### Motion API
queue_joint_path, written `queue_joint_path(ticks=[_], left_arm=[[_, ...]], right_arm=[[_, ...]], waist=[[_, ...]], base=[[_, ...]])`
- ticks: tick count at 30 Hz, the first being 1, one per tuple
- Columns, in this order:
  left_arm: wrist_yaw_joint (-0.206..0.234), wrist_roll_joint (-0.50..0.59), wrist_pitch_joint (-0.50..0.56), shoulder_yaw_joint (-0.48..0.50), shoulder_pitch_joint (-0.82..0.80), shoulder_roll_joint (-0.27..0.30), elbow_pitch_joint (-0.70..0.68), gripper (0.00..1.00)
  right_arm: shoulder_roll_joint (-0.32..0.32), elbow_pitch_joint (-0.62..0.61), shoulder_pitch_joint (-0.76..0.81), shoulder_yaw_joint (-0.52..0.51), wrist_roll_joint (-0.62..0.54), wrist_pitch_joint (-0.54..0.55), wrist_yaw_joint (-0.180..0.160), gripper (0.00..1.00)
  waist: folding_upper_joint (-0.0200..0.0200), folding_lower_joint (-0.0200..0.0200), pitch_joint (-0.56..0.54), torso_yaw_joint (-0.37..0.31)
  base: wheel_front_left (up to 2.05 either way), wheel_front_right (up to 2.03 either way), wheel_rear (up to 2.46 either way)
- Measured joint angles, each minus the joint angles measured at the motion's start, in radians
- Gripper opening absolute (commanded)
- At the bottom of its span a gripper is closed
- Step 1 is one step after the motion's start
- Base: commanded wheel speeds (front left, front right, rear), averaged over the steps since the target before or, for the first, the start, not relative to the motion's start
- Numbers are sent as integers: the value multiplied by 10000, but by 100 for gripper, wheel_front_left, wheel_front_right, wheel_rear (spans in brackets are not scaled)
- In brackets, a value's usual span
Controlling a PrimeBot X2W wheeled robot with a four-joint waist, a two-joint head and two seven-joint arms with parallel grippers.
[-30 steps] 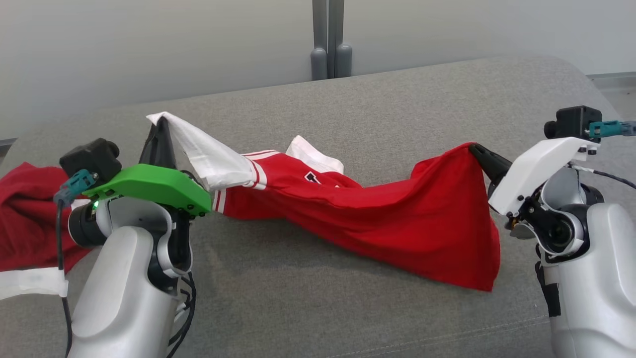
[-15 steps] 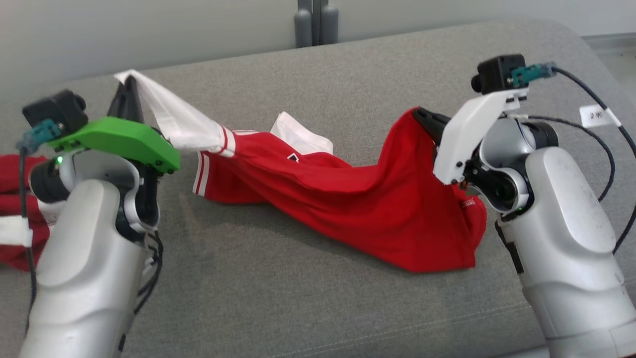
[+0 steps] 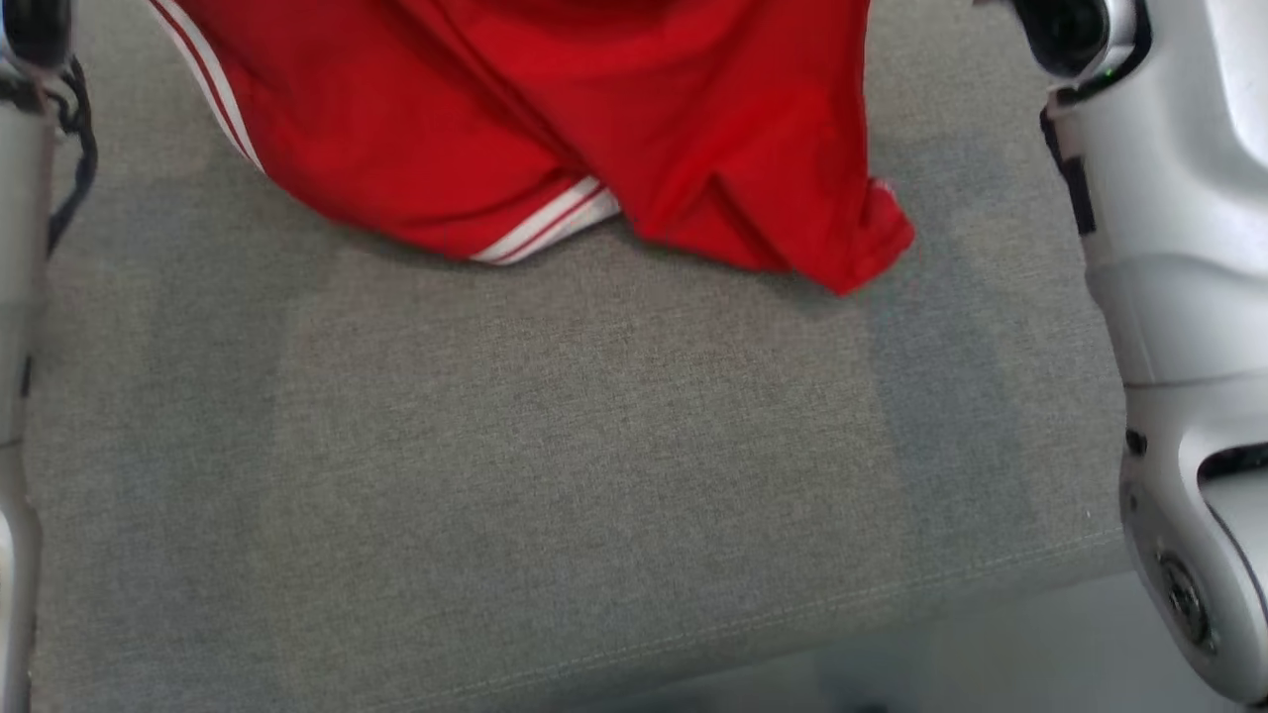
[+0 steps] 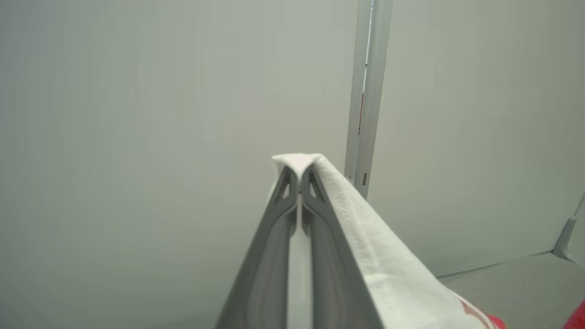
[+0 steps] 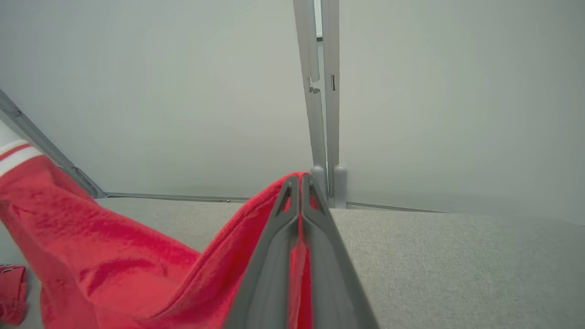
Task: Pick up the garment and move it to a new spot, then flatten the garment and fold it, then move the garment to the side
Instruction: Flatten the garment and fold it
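Red garment [image 3: 555, 99] over grey cushion [image 3: 594, 446]; left jaws pinched tight on its white edge, right jaws on red edge.

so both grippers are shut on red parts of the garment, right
Not quite. The left gripper is shut on a white part of the garment, as the left wrist view shows; the right gripper is shut on red fabric.
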Motion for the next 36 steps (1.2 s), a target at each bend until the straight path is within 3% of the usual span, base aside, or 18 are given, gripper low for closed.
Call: queue_joint_path(ticks=[6,12,19,24,27,30,36], left_arm=[[15,756,-330,-109,-2173,272,207,0],[92,826,-1448,245,-3437,207,474,0],[186,650,-2823,859,-4213,35,604,0],[199,349,-3035,1547,-4353,-217,174,0],[-144,165,-3089,1739,-4071,-539,63,0],[-470,148,-3085,1599,-2700,-802,268,0],[-587,184,-3085,1770,-128,-1170,-483,0]], right_arm=[[247,1089,-1914,-247,-809,-1453,0,0],[313,2025,-3318,-765,-1753,-3298,0,0],[293,2615,-4504,-1448,-3172,-5526,2,0],[203,2437,-5016,-1944,-3917,-6188,2,0],[169,2625,-4928,-1973,-4257,-6259,2,0],[67,3248,-4368,-1783,-4126,-6270,2,0],[-268,3875,-3336,-702,-3367,-6102,6,0]], waist=[[0,1,1216,-71],[0,1,2055,-145],[0,1,2142,-136],[0,-1,1978,-112],[0,-2,2064,-42],[0,-2,2219,105],[0,-1,2174,359]], base=[[0,0,0],[0,0,0],[0,0,0],[0,0,0],[0,0,0],[0,0,0],[0,0,0]])
